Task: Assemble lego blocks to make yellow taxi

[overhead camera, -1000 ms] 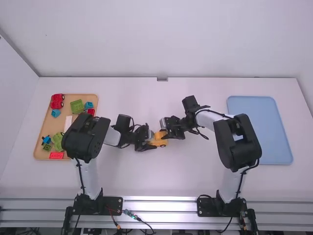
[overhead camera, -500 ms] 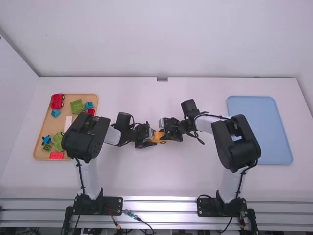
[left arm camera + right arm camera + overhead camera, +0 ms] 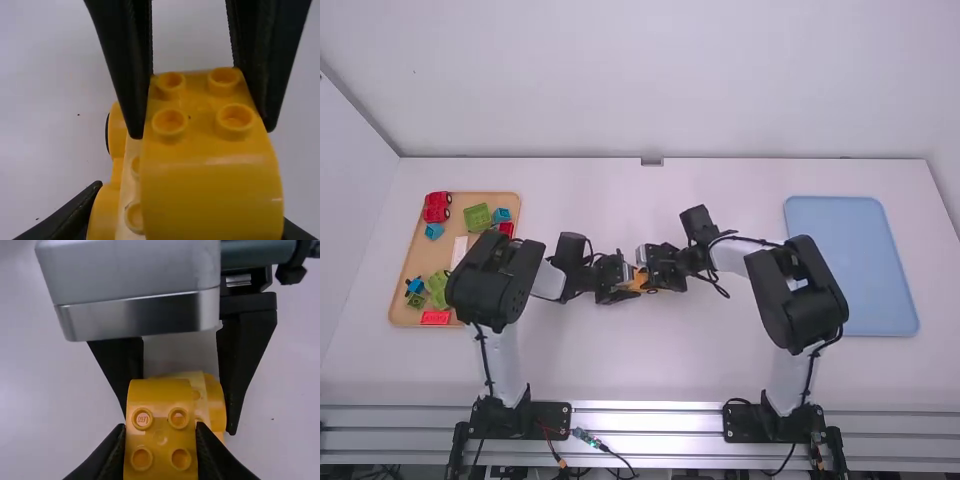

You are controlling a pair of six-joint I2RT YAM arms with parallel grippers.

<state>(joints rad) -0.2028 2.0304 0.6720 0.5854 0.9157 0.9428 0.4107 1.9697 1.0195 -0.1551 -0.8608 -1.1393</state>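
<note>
A yellow four-studded block [image 3: 210, 192] is tilting over a studded yellow base [image 3: 128, 172], its rounded end facing left; both are occupying the scene's middle.

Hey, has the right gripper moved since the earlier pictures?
Yes; in the high view, the right gripper has shifted slightly left, farther from the blue tray.
</note>
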